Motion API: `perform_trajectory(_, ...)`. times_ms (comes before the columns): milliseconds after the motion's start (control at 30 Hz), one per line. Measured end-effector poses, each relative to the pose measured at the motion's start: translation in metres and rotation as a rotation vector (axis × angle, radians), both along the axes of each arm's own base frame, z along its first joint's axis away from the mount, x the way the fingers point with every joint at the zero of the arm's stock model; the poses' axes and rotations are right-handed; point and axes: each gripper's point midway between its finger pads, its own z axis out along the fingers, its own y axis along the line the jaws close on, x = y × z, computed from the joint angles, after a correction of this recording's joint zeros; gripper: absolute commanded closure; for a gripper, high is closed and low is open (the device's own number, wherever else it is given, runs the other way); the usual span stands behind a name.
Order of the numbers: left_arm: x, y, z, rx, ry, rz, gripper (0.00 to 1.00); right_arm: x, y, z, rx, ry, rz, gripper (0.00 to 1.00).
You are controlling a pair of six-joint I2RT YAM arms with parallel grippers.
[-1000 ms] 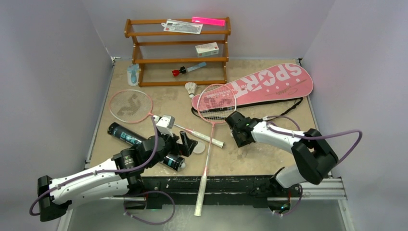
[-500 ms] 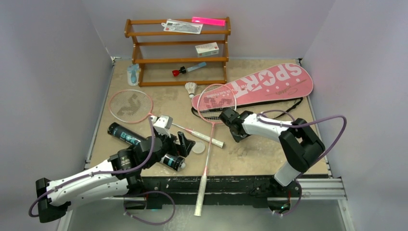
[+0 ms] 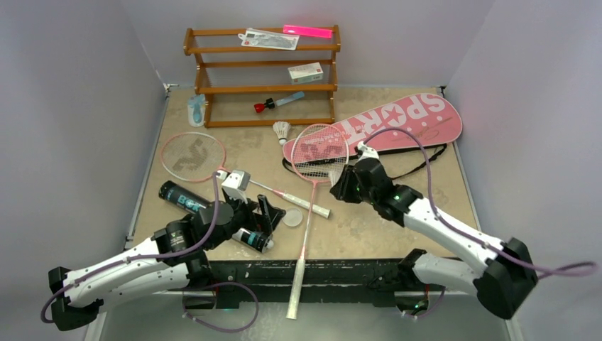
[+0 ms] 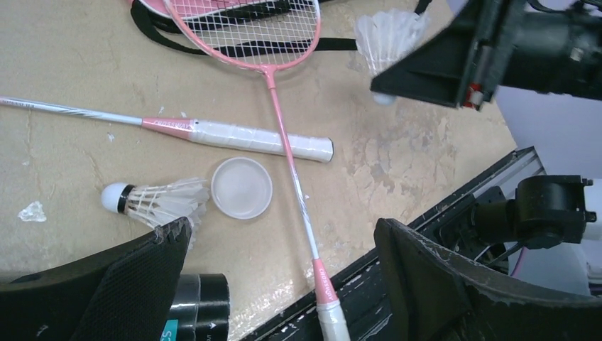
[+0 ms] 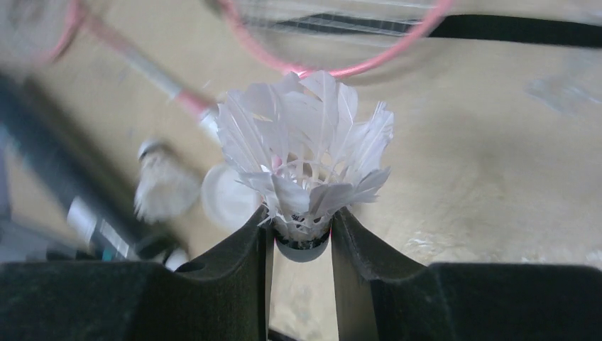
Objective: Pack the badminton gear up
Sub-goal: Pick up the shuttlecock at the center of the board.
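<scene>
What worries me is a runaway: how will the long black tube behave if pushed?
The long black tube lies on its side, so a sideways nudge would probably roll it. A round white lid lies nearby, so it is likely hollow and light.

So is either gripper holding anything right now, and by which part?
The right gripper pinches a white feather shuttlecock at its cork base. The left gripper is open and empty.

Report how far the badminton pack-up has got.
Done: the lid lies off the black tube; nothing visibly packed. In hand: the right gripper pinches one shuttlecock; the left gripper hangs open near a second shuttlecock. Left: a third shuttlecock, the left racket and the right racket lie outside the pink bag.
</scene>
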Motion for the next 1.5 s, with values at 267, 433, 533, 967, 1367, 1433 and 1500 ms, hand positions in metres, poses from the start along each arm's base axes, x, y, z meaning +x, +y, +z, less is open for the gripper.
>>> perform_trajectory(267,-0.009,-0.017,0.013,-0.077,0.032,-0.063,0.03,-0.066,0.047,0.037,0.176,-0.149,0.641,0.77)
perform_trajectory(433,-0.031,-0.045,0.036,-0.142,-0.025,-0.297,0.05,-0.099,0.065,0.039,0.28,-0.115,0.893,0.78)
perform_trajectory(533,-0.038,-0.048,0.047,-0.146,-0.087,-0.372,0.06,-0.114,0.069,0.039,0.329,-0.082,0.986,0.78)
perform_trajectory(967,-0.053,-0.095,0.048,-0.038,-0.137,-0.67,0.31,-0.155,0.065,0.074,0.467,-0.134,1.194,0.78)
perform_trajectory(1367,-0.076,-0.111,0.051,-0.048,-0.124,-0.866,0.64,-0.167,0.065,0.084,0.526,-0.138,1.259,0.77)
perform_trajectory(1433,-0.079,-0.112,0.046,-0.04,-0.11,-0.893,0.77,-0.168,0.065,0.085,0.534,-0.137,1.267,0.76)
perform_trajectory(1500,-0.08,-0.113,0.044,-0.034,-0.108,-0.905,0.94,-0.169,0.065,0.085,0.537,-0.136,1.271,0.71)
